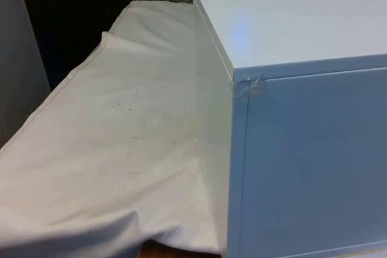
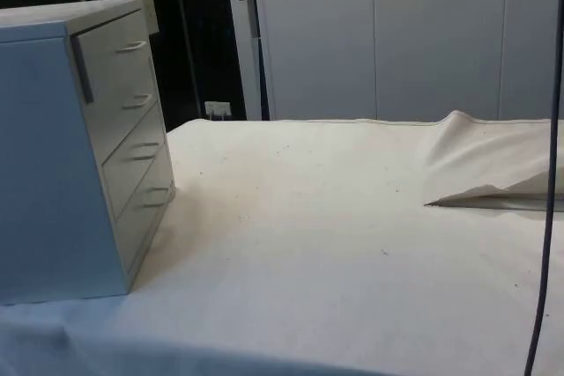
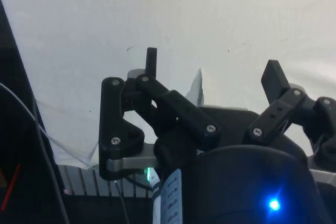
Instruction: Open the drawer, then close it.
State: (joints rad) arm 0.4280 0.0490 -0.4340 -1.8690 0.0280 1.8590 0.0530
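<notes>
Top drawer slightly open, other three shut on my chest of drawers (image 2: pixel 62 156), gripper (image 3: pixel 212 69) spread wide, empty, over bare cloth (image 3: pixel 157 9), well apart from it.

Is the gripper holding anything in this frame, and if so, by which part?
Nothing is held. The gripper hangs open above the white cloth with nothing between its fingers. The chest of drawers stands apart with the top drawer slightly open.

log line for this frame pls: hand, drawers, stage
hand: open, over bare cloth, holding nothing | chest of drawers: top drawer slightly open, others shut, none touched | stage: opening not begun
</notes>
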